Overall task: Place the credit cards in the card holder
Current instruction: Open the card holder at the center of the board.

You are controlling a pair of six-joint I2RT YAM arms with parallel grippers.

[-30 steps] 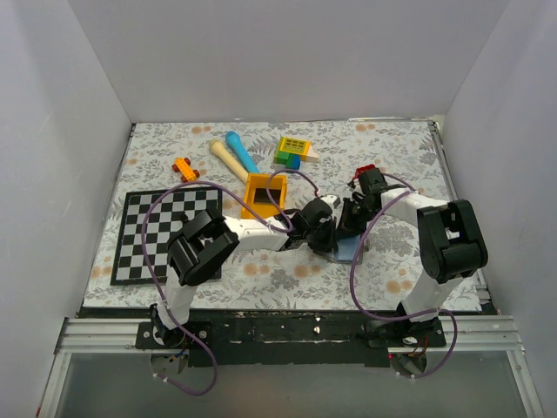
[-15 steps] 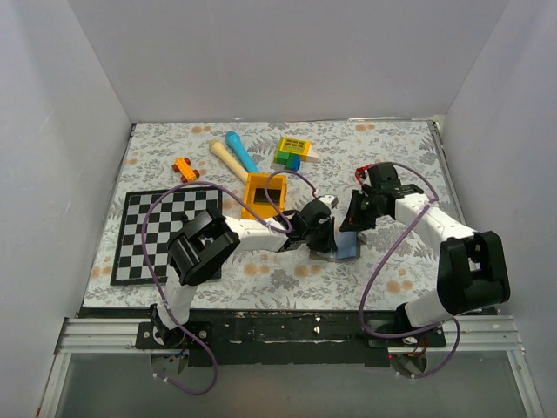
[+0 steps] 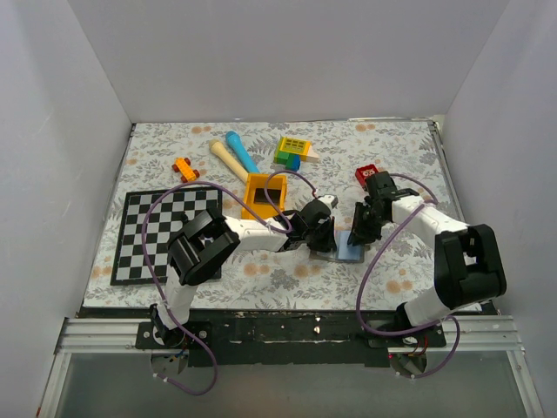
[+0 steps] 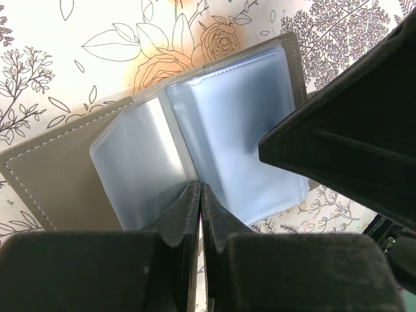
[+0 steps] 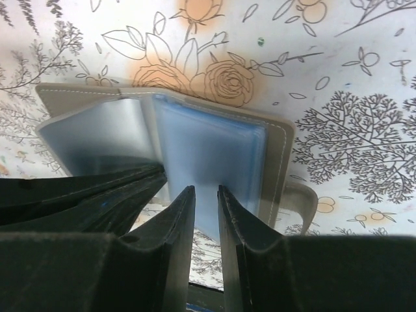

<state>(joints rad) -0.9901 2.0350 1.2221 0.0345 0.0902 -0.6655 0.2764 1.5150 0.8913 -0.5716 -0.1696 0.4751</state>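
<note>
The card holder (image 3: 346, 250) lies open on the flowered cloth, grey outside with pale blue pockets (image 4: 247, 136) fanned up. My left gripper (image 4: 199, 186) is shut, its tips resting in the fold between two pocket leaves. My right gripper (image 5: 206, 190) hovers over the right-hand pocket (image 5: 208, 146) with its jaws a little apart and nothing between them. In the top view both grippers meet over the holder, the left (image 3: 322, 235) on its left side and the right (image 3: 360, 229) on its right. No credit cards show in any view.
A red block (image 3: 366, 174) lies just behind the right gripper. An orange tray (image 3: 264, 195) with a dark inside stands behind the left arm. Farther back are a blue and a cream stick (image 3: 233, 155) and a stack of coloured blocks (image 3: 293, 151). A chessboard (image 3: 165, 233) lies left.
My right arm swung out to the right, uncovering the red block, and its gripper rose a little over the holder's right side. Its jaws went from shut to slightly apart. The left gripper stayed put.
</note>
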